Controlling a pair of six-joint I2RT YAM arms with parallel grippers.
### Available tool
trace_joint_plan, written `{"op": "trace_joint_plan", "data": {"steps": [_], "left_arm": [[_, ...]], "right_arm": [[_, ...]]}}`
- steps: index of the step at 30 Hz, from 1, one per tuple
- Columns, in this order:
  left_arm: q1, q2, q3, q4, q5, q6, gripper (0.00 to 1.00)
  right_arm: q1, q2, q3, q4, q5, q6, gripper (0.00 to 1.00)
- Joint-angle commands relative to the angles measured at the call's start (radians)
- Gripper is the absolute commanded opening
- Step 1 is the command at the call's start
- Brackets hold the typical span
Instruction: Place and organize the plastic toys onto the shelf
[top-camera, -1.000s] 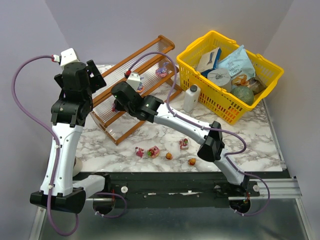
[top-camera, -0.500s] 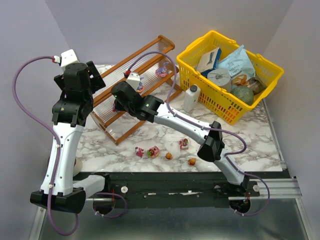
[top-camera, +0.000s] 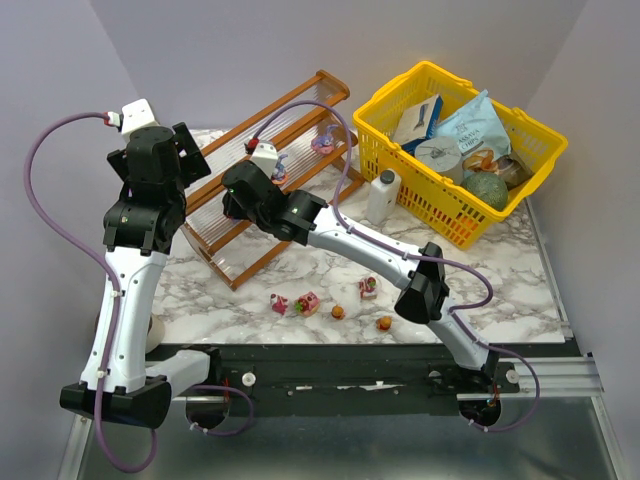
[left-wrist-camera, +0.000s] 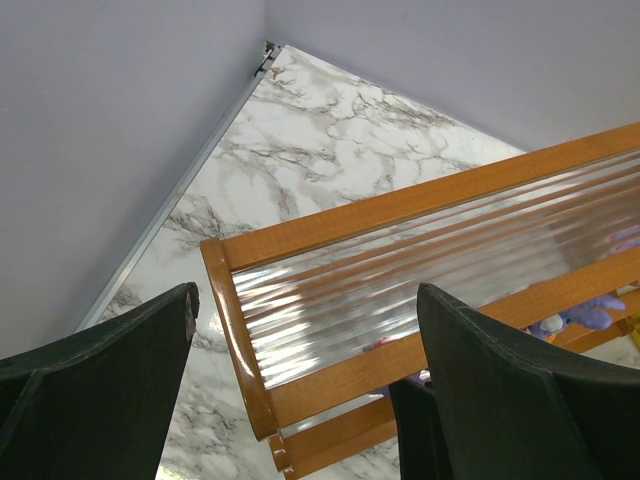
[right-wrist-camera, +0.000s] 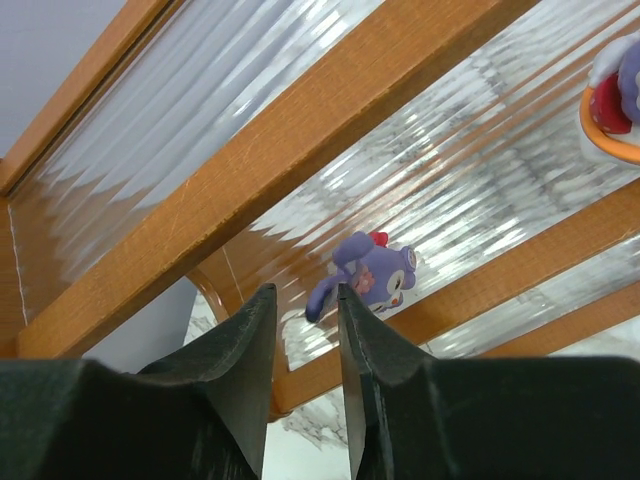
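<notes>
Five plastic toys (top-camera: 306, 303) on table (top-camera: 300, 268), three more visible on shelf (top-camera: 285, 112), one basket (top-camera: 440, 205), one bottle (top-camera: 381, 197)

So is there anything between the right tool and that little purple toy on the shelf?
Nothing visible. In the right wrist view the purple toy lies on a clear ribbed tier of the shelf, just beyond the tips of the right tool, with open space between them. The shelf's wooden rails run on either side of the toy, not across the gap.

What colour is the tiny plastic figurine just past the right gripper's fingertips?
The figurine is purple; right wrist view.
</notes>
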Motion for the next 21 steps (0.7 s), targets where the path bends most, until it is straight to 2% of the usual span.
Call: {"op": "trace_joint_plan", "data": {"steps": [1,11,21], "left_arm": [[0.005,-0.018,0.009,0.010,-0.026,0.012,0.99],[0.006,-0.023,0.009,0.012,0.000,0.010,0.99],[0.006,-0.027,-0.001,0.015,0.009,0.008,0.99]], "right_arm": [[0.010,-0.006,0.009,0.032,-0.009,-0.018,0.40],[0.010,-0.127,-0.113,0.049,-0.024,-0.029,0.55],[0.010,-0.260,-0.299,0.070,-0.001,-0.008,0.55]]}}
